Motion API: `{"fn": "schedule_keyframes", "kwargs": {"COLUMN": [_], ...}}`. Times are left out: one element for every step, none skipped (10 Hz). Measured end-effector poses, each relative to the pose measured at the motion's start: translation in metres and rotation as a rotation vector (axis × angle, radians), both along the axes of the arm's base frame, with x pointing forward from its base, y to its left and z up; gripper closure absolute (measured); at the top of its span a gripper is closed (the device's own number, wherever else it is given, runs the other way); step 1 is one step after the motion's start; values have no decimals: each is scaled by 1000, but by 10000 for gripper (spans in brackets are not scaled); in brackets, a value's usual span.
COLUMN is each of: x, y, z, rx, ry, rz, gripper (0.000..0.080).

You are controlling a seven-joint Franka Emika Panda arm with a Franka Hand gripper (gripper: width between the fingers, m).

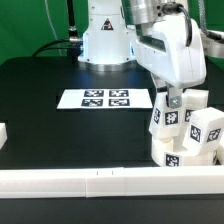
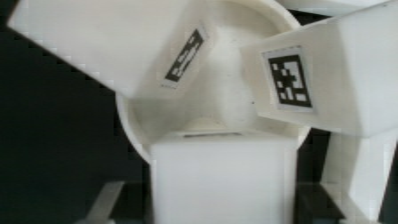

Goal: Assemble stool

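Long white border rail (image 1: pixel 100 181) along the counter's near edge, closest to the lens. Just behind it, toward the near corner at the exterior view's right, stool parts packed in a tight cluster: seat (image 1: pixel 172 157) low against the rail and mostly hidden. Above it, three tagged block legs: left leg (image 1: pixel 166 116), right leg (image 1: pixel 207 131), rear leg (image 1: pixel 196 100), all touching or nearly so. Gripper (image 1: pixel 173 98) lowered from above onto the cluster, directly over the left leg. In the wrist view, white block (image 2: pixel 222 172) set between the fingers (image 2: pixel 111 200); jaws parted to either side of it, contact with it not discernible. Marker board (image 1: pixel 105 98) flat at the counter's middle, well apart from the cluster. Robot base (image 1: pixel 105 42) at the far edge.
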State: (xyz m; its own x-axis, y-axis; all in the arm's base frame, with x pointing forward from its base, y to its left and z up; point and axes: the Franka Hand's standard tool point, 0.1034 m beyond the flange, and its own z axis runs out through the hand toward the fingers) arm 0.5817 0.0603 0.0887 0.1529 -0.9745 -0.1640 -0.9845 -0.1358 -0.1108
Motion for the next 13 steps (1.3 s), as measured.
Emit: {"fn": "schedule_keyframes", "kwargs": {"x": [0, 0, 2, 3, 3, 3, 2, 2, 2, 2, 2, 3, 3], "y": [0, 1, 5, 9, 11, 11, 11, 10, 10, 10, 9, 9, 8], "z": [0, 0, 3, 6, 8, 9, 8, 8, 8, 8, 8, 8, 8], "rx": [0, -4, -9, -13, -20, -25, -29, -37, -43, -50, -74, -89, -103], "ry": [0, -5, -14, -32, -52, -63, -69, -85, -97, -105, -125, -142, -168], "rz": [4, 36, 77, 144, 254, 319, 358, 451, 516, 568, 717, 832, 980], "gripper": [424, 424, 241, 179, 179, 155, 155, 151, 151, 151, 151, 151, 151]}}
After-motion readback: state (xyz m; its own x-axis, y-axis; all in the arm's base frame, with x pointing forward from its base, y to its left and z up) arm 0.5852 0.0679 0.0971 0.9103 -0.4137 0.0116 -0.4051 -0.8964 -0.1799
